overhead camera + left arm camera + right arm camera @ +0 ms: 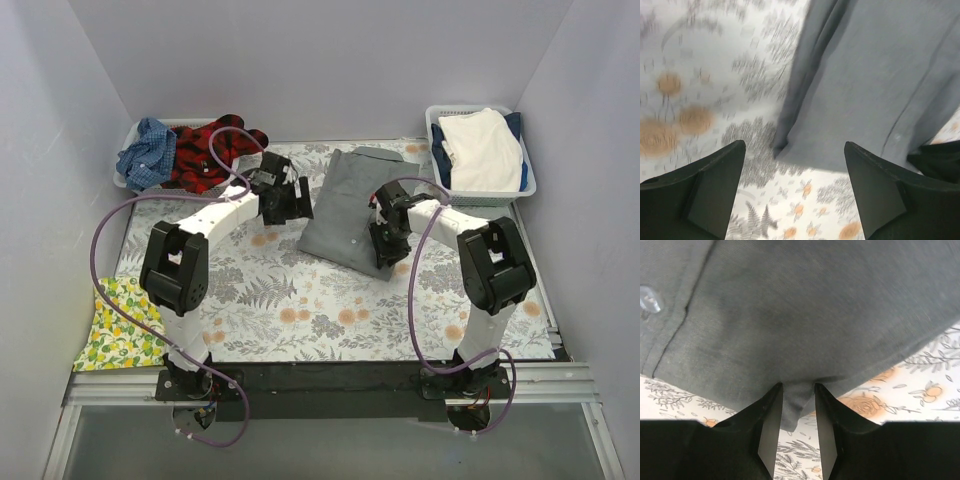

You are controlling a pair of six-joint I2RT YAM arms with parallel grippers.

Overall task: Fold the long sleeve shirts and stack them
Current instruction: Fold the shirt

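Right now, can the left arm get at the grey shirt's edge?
Probably yes: the left hand hangs open just short of the grey shirt, with only table cover between. The right hand pinches the opposite edge.

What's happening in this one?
Two arms are working on a grey shirt that lies, apparently partly folded, on the table cover. The right gripper is pinching a fold at the shirt's near edge. The left gripper is open over the cover beside the shirt's left edge and holds nothing. A plaid shirt and a blue checked shirt lie bunched in the basket at far left.
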